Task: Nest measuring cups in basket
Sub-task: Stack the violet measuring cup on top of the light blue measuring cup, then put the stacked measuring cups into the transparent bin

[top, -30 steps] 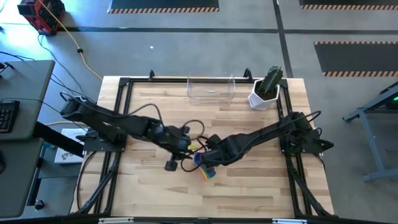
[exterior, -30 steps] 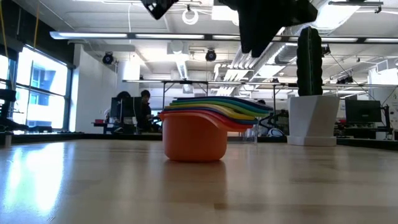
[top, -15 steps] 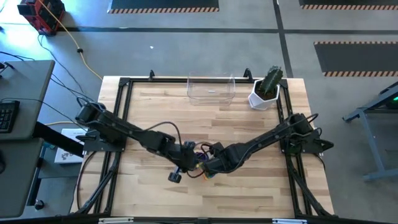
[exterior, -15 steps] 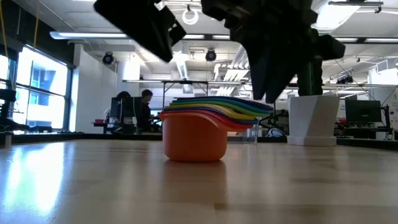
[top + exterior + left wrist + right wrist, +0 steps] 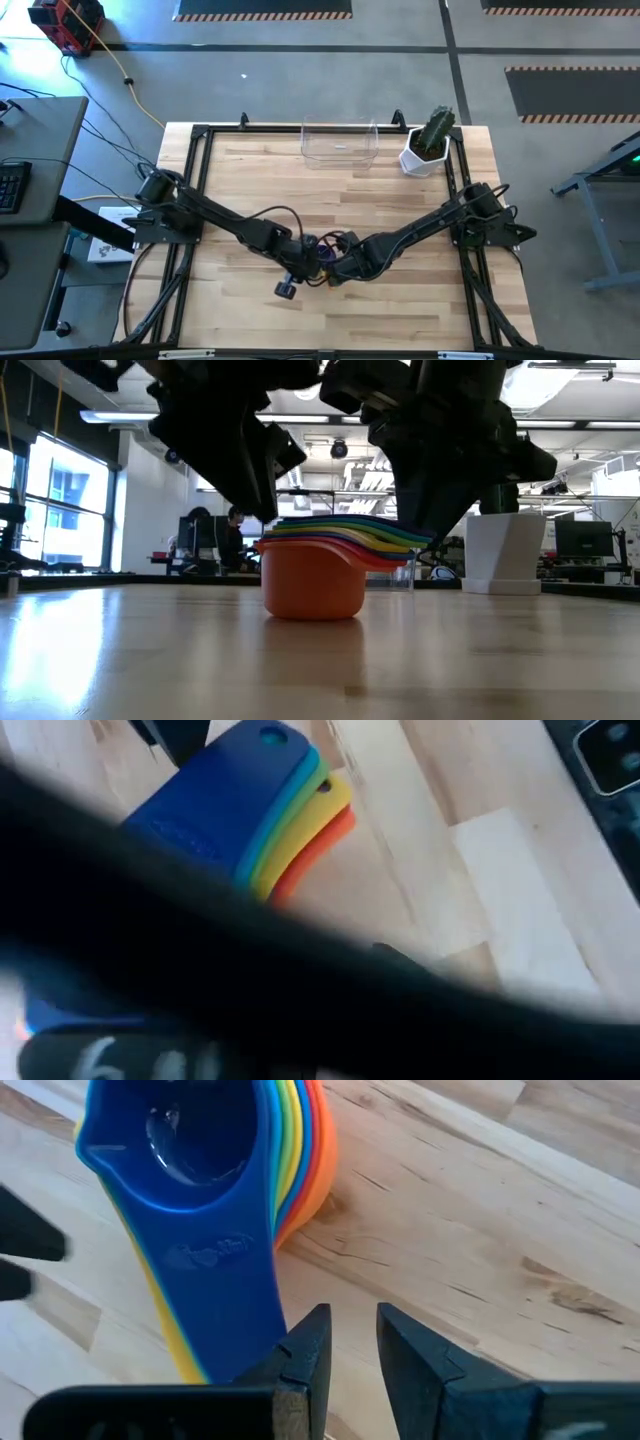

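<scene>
Cups: the measuring cups point(image 5: 330, 565) stand already nested in one stack on the desk point(image 5: 240, 190), orange cup at the bottom, blue cup on top, the flat handles fanned to one side. They sit near the middle of the desk, toward its front edge.
Basket: the basket point(image 5: 340, 142) is at the far edge of the desk, well apart from the stack, and I see nothing inside it. So the stack is built, but it is not yet in the basket.
Right claw: the right claw point(image 5: 345, 1342) is low beside the handles, its fingers narrow with only a small gap, and nothing between them. It points along the blue handle, probably because the handles are the easiest part to pinch for lifting all cups together.
Left claw: the left claw point(image 5: 303, 262) hangs over the other side of the stack, close to it. Its wrist view is mostly blocked by something dark, so I cannot tell how its fingers stand.
Why two arms: I think one side steadies the stack while the other takes it.
Cactus pot: the white pot with cactus point(image 5: 428, 145) stands just beside the basket; a carried stack should pass clear of it.
Risk: a pinch on one handle only may lift one cup and leave the others.
</scene>
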### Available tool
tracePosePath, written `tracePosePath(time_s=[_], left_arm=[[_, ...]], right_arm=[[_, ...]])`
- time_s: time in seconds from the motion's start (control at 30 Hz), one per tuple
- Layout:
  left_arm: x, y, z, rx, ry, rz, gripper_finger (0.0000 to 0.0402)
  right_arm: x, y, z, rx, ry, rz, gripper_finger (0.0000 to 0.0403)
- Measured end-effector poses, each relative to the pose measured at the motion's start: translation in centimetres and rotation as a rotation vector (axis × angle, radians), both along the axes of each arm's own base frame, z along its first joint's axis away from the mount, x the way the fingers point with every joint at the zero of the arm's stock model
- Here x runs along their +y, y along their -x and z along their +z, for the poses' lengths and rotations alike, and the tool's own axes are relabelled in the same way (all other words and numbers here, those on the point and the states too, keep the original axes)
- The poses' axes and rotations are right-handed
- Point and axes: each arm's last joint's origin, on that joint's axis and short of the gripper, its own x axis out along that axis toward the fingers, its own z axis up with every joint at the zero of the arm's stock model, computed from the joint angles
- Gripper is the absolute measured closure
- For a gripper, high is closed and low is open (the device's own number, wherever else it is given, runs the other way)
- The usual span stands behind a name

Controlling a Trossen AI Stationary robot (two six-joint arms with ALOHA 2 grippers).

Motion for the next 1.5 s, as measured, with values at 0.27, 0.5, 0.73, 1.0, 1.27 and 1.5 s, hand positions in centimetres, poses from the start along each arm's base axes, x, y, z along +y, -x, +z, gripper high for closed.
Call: tracePosePath(time_s=[0.27, 0.5, 0.73, 1.0, 1.27, 1.5], left_arm=[[-0.1, -0.6, -1.7, 0.030, -0.006, 0.015, 0.0323], [0.3, -0.9, -1.7, 0.008, -0.006, 0.031, 0.0323], [0.4, -1.1, -1.7, -0.006, -0.004, 0.043, 0.0323], [0.4, -1.1, -1.7, -0.008, -0.006, 0.045, 0.0323], [0.7, -0.8, -0.8, 0.006, 0.007, 0.076, 0.0323], [1.1, 0.2, 0.6, 0.024, -0.002, 0.083, 0.0323]], right_arm=[[0.2, -0.2, -0.1, -0.007, -0.040, -0.019, 0.0327], [0.5, -0.5, -0.1, -0.037, -0.089, -0.005, 0.0327], [0.8, -1.3, -1.2, -0.043, -0.132, -0.012, 0.0327], [0.7, -1.3, -1.2, -0.046, -0.113, -0.031, 0.0327], [0.4, -0.5, 0.1, -0.033, -0.097, -0.039, 0.0327], [0.3, -0.2, 1.2, -0.044, -0.115, -0.033, 0.0327]])
